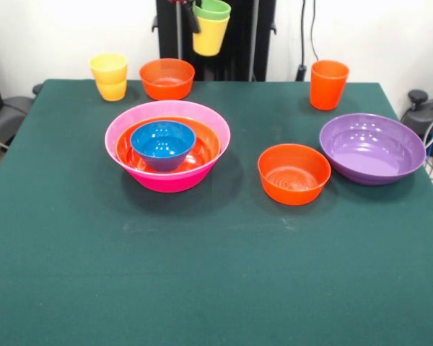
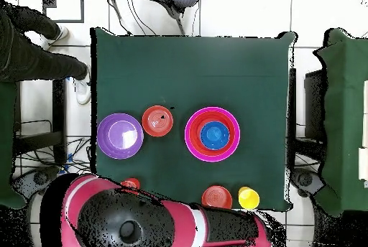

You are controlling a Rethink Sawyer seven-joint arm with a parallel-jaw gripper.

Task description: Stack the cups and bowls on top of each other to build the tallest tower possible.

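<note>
My gripper (image 1: 195, 16) hangs high at the back of the table, shut on the rim of a yellow cup (image 1: 209, 37) that has a light green cup (image 1: 213, 9) nested in it; both are in the air. Below and to the left, the big pink bowl (image 1: 167, 180) (image 2: 190, 135) holds a wide orange bowl (image 1: 206, 148) with a small blue bowl (image 1: 163, 143) (image 2: 214, 135) inside. Another yellow cup (image 1: 110, 76) (image 2: 249, 198) stands at the back left beside a small orange bowl (image 1: 167, 78) (image 2: 216, 197). The overhead view hides the gripper under the arm.
A tall orange cup (image 1: 328, 84) (image 2: 130, 184) stands at the back right. A wide purple bowl (image 1: 372, 148) (image 2: 120, 136) and a second small orange bowl (image 1: 294, 173) (image 2: 157, 120) sit right of the pink bowl. A person's dark trouser legs show at the overhead view's left edge.
</note>
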